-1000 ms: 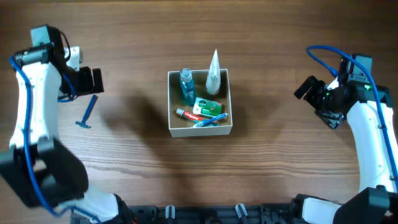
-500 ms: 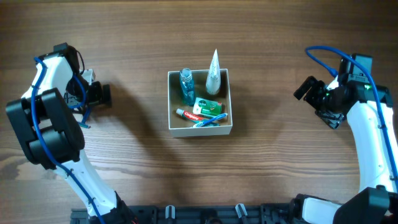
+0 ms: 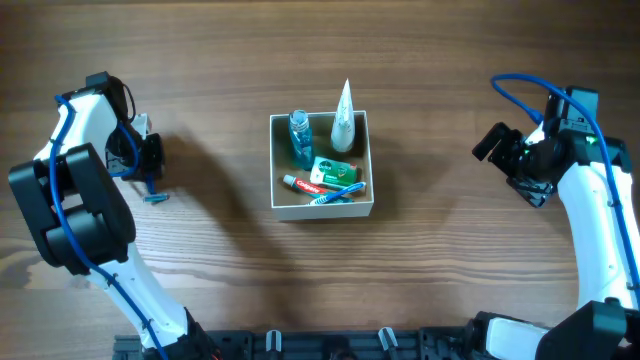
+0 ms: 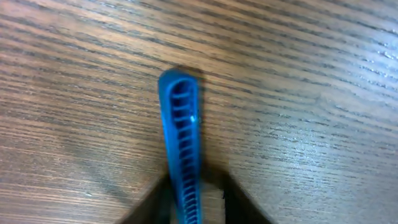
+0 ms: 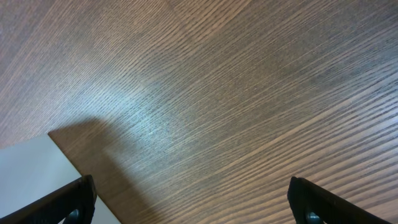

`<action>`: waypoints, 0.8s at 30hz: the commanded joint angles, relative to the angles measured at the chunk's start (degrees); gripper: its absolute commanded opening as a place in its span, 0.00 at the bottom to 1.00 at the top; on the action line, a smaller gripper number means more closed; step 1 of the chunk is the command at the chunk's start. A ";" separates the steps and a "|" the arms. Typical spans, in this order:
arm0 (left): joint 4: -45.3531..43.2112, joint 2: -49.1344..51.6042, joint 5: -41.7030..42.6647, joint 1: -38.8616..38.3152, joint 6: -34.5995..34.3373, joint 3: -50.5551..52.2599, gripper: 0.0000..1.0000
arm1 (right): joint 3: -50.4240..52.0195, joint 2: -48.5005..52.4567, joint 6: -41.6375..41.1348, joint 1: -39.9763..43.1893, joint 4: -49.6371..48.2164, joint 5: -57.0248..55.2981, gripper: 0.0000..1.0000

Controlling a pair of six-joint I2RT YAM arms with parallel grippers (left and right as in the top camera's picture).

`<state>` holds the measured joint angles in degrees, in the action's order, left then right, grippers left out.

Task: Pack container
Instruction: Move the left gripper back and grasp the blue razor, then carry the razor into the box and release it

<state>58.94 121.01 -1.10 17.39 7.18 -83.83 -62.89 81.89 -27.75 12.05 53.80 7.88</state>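
The container (image 3: pixel 322 209), a white-walled square box with a tan inside, sits mid-table and holds a blue bottle (image 3: pixel 300 136), a white tube (image 3: pixel 344 118), a green pack (image 3: pixel 333 169), toothpaste (image 3: pixel 300 184) and a blue toothbrush (image 3: pixel 337 192). A blue razor (image 3: pixel 153 195) lies on the wood at the far left. My left gripper (image 3: pixel 150 165) is low over it. In the left wrist view the ribbed razor handle (image 4: pixel 180 124) runs between the dark fingers (image 4: pixel 158 205), which are closing in on both sides. My right gripper (image 3: pixel 512 160) hovers open at the right, nothing between its fingers (image 5: pixel 74 202).
Bare wooden tabletop surrounds the box on all sides. In the right wrist view a pale flat surface (image 5: pixel 31 177) shows at the lower left corner. The arms' bases and a black rail (image 3: pixel 330 345) line the near edge.
My left arm swung in and came down over the blue razor, and its jaws went from wide open to nearly closed around the handle. The razor shifted slightly. The right arm has not moved.
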 commanded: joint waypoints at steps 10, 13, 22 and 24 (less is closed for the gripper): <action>4.70 0.02 2.14 -0.09 -3.61 -0.76 0.04 | 0.24 -0.63 0.72 0.07 0.22 -0.35 1.00; 7.45 -4.20 6.56 -1.49 -3.61 -2.95 0.04 | 0.24 -0.63 0.76 0.07 0.22 -0.35 1.00; 6.88 -31.15 9.27 -23.93 7.76 -2.97 0.04 | 0.24 -0.63 0.81 0.07 -0.44 -0.59 1.00; 7.19 -34.64 9.66 -32.50 12.81 -2.97 0.04 | 0.24 -0.63 0.79 0.07 -0.68 -0.57 1.00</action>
<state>65.73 89.95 6.11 -7.18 11.68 -86.32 -62.89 81.89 -27.75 12.05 53.56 7.88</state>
